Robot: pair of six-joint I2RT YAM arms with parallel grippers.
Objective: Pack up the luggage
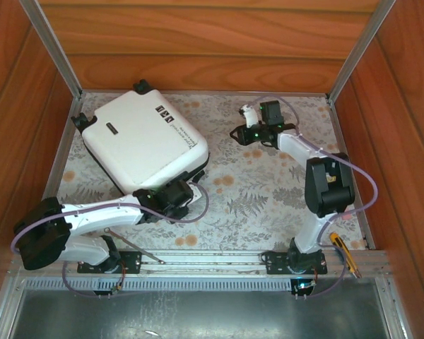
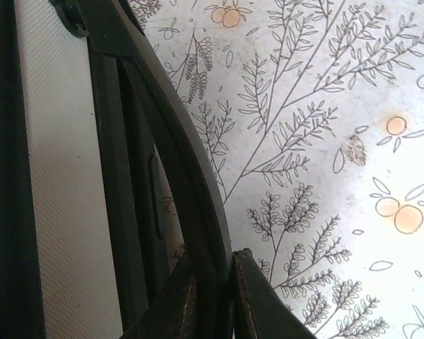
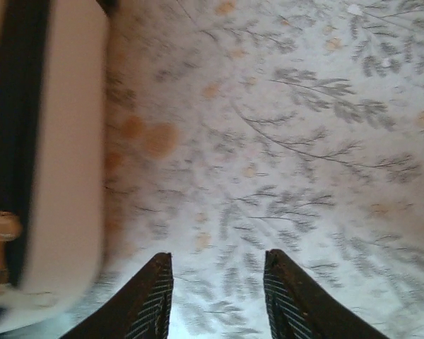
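Closed white luggage [image 1: 145, 141] flat at the far left of the floral tabletop [image 1: 268, 205]. Left pincer [image 2: 215, 261] pinching its black handle [image 2: 191, 176], clear from the wrist. Right pincer [image 3: 215, 261] spread, empty, near the shell. From above: yellow utility knife [image 1: 345, 256] beside the right arm's base.

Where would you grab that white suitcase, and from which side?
By the thin black handle arching off the near edge of the luggage, approached from the open table beside it. The flat shell looks too broad and smooth to pinch; the left gripper pinches that loop.
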